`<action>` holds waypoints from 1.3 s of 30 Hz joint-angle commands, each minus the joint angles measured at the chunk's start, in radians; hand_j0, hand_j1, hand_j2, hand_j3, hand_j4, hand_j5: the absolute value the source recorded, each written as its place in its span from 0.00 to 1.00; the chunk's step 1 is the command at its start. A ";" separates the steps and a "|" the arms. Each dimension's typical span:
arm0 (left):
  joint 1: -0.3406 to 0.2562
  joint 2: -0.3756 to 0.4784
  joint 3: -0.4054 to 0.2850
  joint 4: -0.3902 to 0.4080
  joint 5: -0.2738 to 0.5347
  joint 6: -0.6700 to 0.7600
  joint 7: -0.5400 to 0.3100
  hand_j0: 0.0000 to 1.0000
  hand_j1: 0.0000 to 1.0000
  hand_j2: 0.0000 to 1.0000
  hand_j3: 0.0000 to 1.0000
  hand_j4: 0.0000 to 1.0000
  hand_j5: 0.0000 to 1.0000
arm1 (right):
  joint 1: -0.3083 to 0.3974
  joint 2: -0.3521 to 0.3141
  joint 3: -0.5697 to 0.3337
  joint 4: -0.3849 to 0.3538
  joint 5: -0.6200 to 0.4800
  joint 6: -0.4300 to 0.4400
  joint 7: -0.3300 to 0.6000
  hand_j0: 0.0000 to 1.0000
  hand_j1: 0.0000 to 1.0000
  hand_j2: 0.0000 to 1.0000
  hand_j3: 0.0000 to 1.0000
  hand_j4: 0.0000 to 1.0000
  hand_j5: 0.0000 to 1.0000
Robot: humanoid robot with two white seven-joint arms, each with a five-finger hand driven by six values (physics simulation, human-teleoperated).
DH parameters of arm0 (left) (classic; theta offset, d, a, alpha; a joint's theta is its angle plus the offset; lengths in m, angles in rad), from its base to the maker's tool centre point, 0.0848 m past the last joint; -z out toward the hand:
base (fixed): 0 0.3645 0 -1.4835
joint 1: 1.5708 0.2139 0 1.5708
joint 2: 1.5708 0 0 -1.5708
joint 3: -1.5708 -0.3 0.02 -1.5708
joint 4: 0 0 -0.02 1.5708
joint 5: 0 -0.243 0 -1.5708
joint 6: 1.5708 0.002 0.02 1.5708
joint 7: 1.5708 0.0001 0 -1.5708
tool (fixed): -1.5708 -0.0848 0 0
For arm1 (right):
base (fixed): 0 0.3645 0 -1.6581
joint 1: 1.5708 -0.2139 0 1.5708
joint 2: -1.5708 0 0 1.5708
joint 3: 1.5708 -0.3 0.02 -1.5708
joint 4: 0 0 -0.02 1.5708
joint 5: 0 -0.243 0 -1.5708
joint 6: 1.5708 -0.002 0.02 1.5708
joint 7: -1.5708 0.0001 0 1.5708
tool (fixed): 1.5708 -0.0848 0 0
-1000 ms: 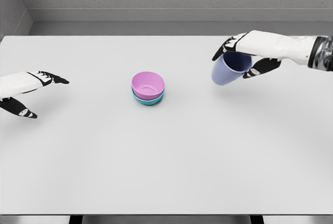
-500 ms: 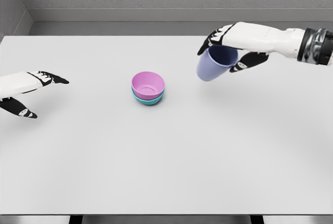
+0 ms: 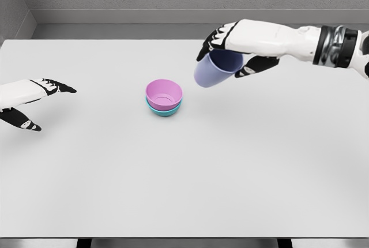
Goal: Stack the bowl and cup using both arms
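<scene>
Lavender plastic, by the look of it: the cup (image 3: 212, 70) hangs tilted in the right robot hand (image 3: 233, 49), its fingers wrapped round the rim end, mouth towards the palm and base pointing down and towards the pink bowl (image 3: 164, 94). It is up off the table (image 3: 184, 173), right of the pink bowl and a little behind it, near but not over it.

The risk I see is the tilt. If the cup is let go at this angle, its base could catch the pink bowl's rim, so it tips or rolls off across the table; a nudge could also slide the pink bowl off the teal bowl (image 3: 164, 109) it sits nested in.

Smooth, plain walls taper towards the cup's base, with no handle, and it is taller than either bowl.

Far left of the pink bowl, the left robot hand (image 3: 34, 102) hovers, fingers spread and holding nothing.
</scene>
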 commanded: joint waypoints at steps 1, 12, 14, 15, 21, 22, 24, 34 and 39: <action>0.000 0.001 0.000 0.000 0.006 0.003 0.000 1.00 1.00 1.00 1.00 1.00 1.00 | 0.000 0.007 0.008 -0.006 -0.003 0.001 -0.001 0.75 0.75 0.75 0.75 0.75 0.75; 0.000 0.003 0.000 0.001 0.006 0.003 0.000 1.00 1.00 1.00 1.00 1.00 1.00 | -0.035 0.047 0.033 -0.023 -0.003 -0.004 -0.001 0.75 0.75 0.75 0.75 0.75 0.75; 0.000 0.003 0.000 0.001 0.006 0.003 0.000 1.00 1.00 1.00 1.00 1.00 1.00 | -0.041 0.052 0.040 -0.032 -0.003 -0.004 -0.001 0.75 0.75 0.75 0.75 0.75 0.75; 0.000 0.003 0.000 0.001 0.006 0.003 0.000 1.00 1.00 1.00 1.00 1.00 1.00 | -0.041 0.056 0.040 -0.036 -0.002 -0.004 -0.001 0.75 0.75 0.75 0.75 0.75 0.75; 0.000 0.003 0.002 0.001 0.006 0.003 0.000 1.00 1.00 1.00 1.00 1.00 1.00 | -0.064 0.085 0.060 -0.039 0.000 0.001 -0.001 0.76 0.76 0.76 0.76 0.76 0.76; 0.000 0.003 0.002 0.003 0.006 0.003 0.000 1.00 1.00 1.00 1.00 1.00 1.00 | -0.066 0.087 0.064 -0.039 0.000 0.002 -0.001 0.76 0.76 0.76 0.76 0.76 0.76; 0.000 0.003 0.002 0.003 0.006 0.003 0.000 1.00 1.00 1.00 1.00 1.00 1.00 | -0.071 0.093 0.074 -0.038 0.001 0.004 -0.001 0.76 0.76 0.76 0.76 0.76 0.76; 0.000 0.004 0.002 0.003 0.006 0.003 0.000 1.00 1.00 1.00 1.00 1.00 1.00 | -0.078 0.122 0.090 -0.021 0.030 0.007 -0.001 0.76 0.76 0.76 0.76 0.76 0.76; 0.000 0.003 0.002 0.003 0.006 0.003 0.000 1.00 1.00 1.00 1.00 1.00 1.00 | -0.086 0.138 0.114 0.007 0.038 0.007 -0.001 0.76 0.76 0.76 0.76 0.76 0.76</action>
